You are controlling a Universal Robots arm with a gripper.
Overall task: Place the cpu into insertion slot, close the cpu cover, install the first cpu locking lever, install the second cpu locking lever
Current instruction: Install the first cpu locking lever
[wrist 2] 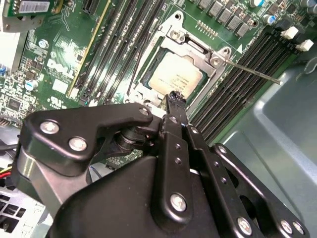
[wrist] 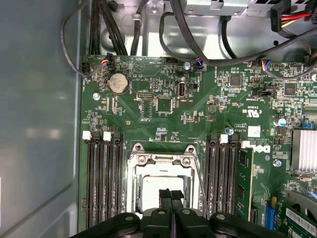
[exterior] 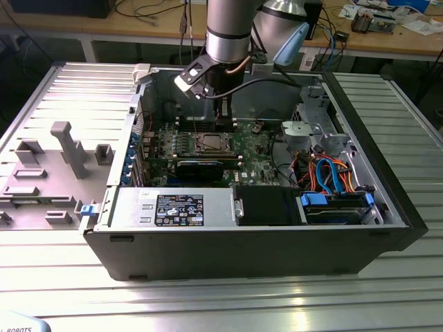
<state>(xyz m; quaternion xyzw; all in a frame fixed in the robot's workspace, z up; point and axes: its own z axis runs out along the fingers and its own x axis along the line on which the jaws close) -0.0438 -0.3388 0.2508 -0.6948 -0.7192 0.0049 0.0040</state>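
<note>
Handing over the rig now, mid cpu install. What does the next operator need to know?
Pincer: shut, nothing in it, tips over the cpu; I cannot tell if they touch.
Done: the cpu sits in the slot, and the cover looks down over it.
Left: one lever juts out from the slot and looks unlatched. The other lever's state is unclear.

Maker's white logo on green board
</note>
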